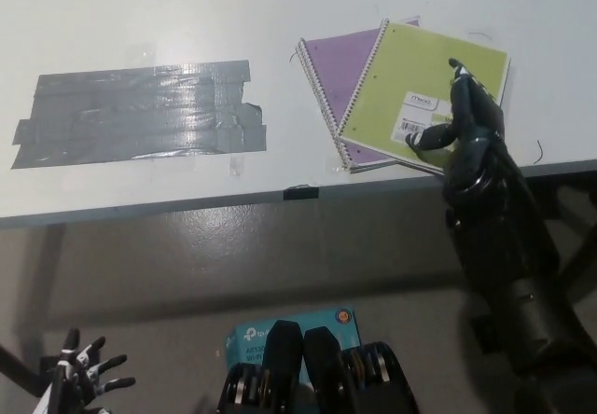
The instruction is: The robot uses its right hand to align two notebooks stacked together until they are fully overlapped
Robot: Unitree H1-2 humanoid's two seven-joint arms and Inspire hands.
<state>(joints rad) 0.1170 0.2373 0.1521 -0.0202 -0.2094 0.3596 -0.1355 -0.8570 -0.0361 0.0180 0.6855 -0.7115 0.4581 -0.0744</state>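
The black right hand (pixel 465 139) reaches up over the front edge of the tabletop (pixel 140 22) and hovers over the lower right corner of the green notebook (pixel 424 83), fingers (pixel 464 83) stretched out above its cover and the thumb above its label; they grip nothing. The green notebook lies askew on the purple notebook (pixel 340 64), which shows at its left, near the front right part of the tabletop. Grey tape (pixel 140 111) patches the tabletop's left part. The white left hand (pixel 79 377) hangs low at the lower left, fingers spread.
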